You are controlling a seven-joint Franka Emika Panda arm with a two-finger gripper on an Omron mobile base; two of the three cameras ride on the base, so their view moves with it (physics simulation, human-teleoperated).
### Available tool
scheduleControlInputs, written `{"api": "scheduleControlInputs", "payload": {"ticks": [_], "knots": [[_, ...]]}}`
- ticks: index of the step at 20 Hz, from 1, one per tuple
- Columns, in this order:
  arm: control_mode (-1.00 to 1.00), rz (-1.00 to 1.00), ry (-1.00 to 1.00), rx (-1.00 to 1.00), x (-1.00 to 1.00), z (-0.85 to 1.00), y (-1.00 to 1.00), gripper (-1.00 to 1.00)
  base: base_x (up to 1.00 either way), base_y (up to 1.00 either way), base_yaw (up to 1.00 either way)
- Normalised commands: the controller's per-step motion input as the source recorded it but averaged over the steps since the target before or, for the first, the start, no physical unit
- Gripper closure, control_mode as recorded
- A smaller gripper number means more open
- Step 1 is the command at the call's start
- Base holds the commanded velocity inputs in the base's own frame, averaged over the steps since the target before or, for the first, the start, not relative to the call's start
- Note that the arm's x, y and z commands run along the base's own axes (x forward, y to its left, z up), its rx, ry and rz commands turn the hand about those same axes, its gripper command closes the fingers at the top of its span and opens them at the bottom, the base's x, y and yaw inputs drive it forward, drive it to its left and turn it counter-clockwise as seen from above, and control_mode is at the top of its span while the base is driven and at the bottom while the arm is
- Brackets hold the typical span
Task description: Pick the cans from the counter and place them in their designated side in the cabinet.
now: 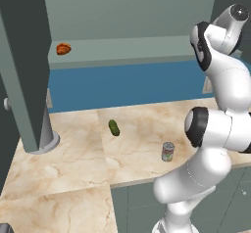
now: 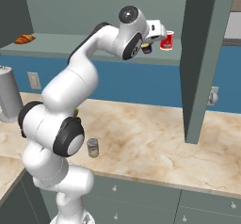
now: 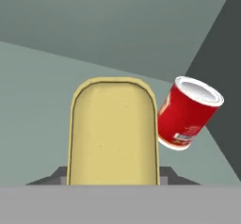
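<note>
My gripper [image 2: 148, 43] reaches into the cabinet and is shut on the yellow-topped can [image 2: 147, 48] with the dark blue label. In the hand view its yellow top [image 3: 113, 131] sits between my fingertips [image 3: 165, 173]. It hangs low over the pale shelf [image 2: 70, 44], just left of the red can [image 2: 166, 40], which in the hand view stands close by at the right [image 3: 188, 112]. I cannot tell whether the held can touches the shelf. The silver can with the green-and-red label [image 1: 167, 151] stands upright on the counter [image 1: 73, 163] near its front edge, and also appears beside my arm [image 2: 93, 148].
A green pickle [image 1: 113, 127] lies on the counter behind the silver can. A croissant [image 1: 63, 48] sits at the shelf's left end. Open cabinet doors hang at the left [image 1: 22, 65] and at the right [image 2: 202, 58]. A grey cylinder [image 1: 46, 129] stands on the counter.
</note>
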Motion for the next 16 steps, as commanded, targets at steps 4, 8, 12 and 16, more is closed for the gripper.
{"api": "scheduleControlInputs", "payload": {"ticks": [4, 8, 12, 16], "knots": [[-1.00, 0.00, 0.03, -0.01, 0.14, -0.28, -0.05, 1.00, 0.00, 0.00, 0.00], [-1.00, 0.00, 0.00, -0.03, 0.11, -0.26, -0.01, -1.00, 0.00, 0.00, 0.00], [-1.00, 0.02, -0.05, -0.01, 0.14, -0.03, -0.08, -1.00, 0.00, 0.00, 0.00], [-1.00, 0.03, -0.08, 0.00, 0.20, 0.00, -0.08, -1.00, 0.00, 0.00, 0.00]]}}
